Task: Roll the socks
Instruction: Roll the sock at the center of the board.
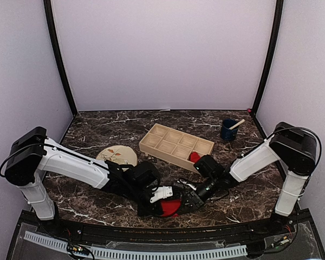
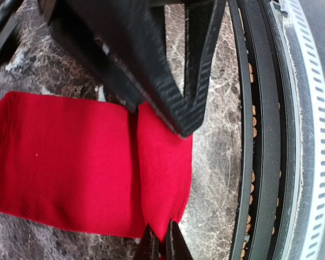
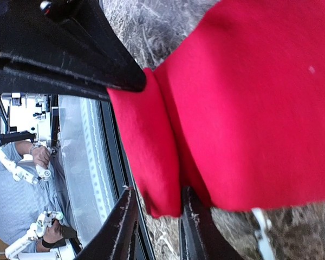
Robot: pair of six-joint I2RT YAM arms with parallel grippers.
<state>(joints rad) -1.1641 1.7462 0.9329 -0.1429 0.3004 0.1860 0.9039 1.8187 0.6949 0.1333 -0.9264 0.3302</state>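
Looking down from the top: my left claw (image 1: 167, 199) and right claw (image 1: 185, 201) meet over a red sock (image 1: 171, 207) at the near edge of the desk (image 1: 97, 130); a second sock (image 1: 194, 157) lies in an end compartment of the wooden tray (image 1: 176, 142).
Left wrist: my left claw is closed, its tips pinching one end of the sock's folded flap.
Right wrist: my right claw sits at the flap's other end; whether it pinches the fabric or stands loose I cannot tell.
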